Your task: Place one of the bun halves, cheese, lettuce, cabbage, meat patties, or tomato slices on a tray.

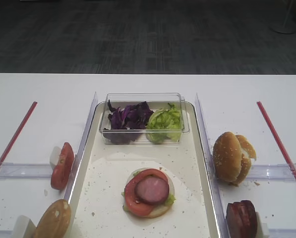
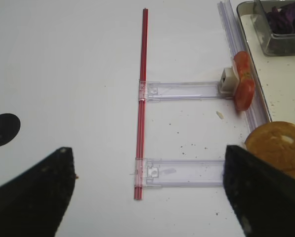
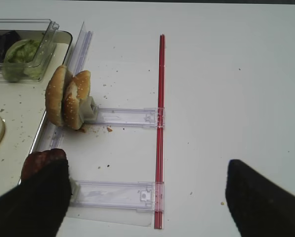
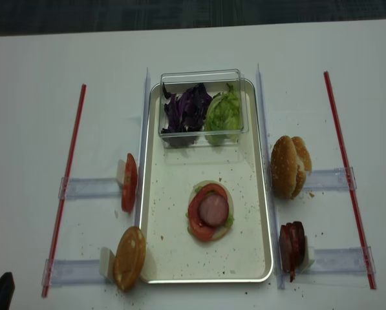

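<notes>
On the cream tray (image 1: 187, 163) lies a stack (image 1: 148, 192) with a tomato slice and, on top, a meat patty (image 1: 152, 190). Cabbage (image 1: 129, 118) and lettuce (image 1: 164, 123) fill a clear tub. Tomato slices (image 1: 62, 166) and a bun half (image 1: 54, 220) stand left of the tray. Bun halves (image 1: 232, 157) and meat patties (image 1: 241, 218) stand to its right. My right gripper (image 3: 147, 207) is open over bare table, its left finger beside the patties (image 3: 41, 160). My left gripper (image 2: 147, 197) is open and empty, its right finger by the bun half (image 2: 278, 145).
The clear tub (image 1: 143, 99) sits at the tray's far end. Red strips (image 1: 279, 144) (image 1: 14, 139) run along both sides. Clear plastic holders (image 3: 122, 117) (image 2: 187, 90) lie between the strips and the tray. A black round mark (image 2: 3, 129) is on the table at left.
</notes>
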Controlling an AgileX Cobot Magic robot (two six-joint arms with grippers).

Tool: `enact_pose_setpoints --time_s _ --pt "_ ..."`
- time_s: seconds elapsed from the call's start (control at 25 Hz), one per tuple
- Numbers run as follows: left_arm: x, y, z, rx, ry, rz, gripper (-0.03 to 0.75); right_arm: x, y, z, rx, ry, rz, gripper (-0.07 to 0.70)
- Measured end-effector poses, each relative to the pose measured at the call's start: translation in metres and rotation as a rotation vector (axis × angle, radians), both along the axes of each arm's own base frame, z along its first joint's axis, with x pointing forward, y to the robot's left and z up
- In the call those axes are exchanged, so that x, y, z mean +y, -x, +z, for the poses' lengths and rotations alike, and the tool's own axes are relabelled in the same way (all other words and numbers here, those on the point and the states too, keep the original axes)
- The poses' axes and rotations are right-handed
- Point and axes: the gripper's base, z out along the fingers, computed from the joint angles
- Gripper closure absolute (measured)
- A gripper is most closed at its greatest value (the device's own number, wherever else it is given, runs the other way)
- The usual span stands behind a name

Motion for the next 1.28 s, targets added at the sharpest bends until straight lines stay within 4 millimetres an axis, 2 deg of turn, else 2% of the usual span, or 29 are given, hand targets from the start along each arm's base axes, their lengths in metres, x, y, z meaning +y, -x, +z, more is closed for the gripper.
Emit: enact_pose_setpoints --time_s 0.6,1.12,1.28 --pt "0.0 0.0 0.0 0.0 0.0 0.0 0.151 0.0 0.0 0.0 0.0 0.002 0.001 -0.006" --pt "0.0 0.0 0.0 0.0 0.0 0.0 0.151 0.0 0.0 0.0 0.0 0.002 0.001 0.117" --pt "0.0 0.0 0.0 0.0 0.0 0.0 0.151 0.0 0.0 0.0 0.0 0.002 0.001 0.129"
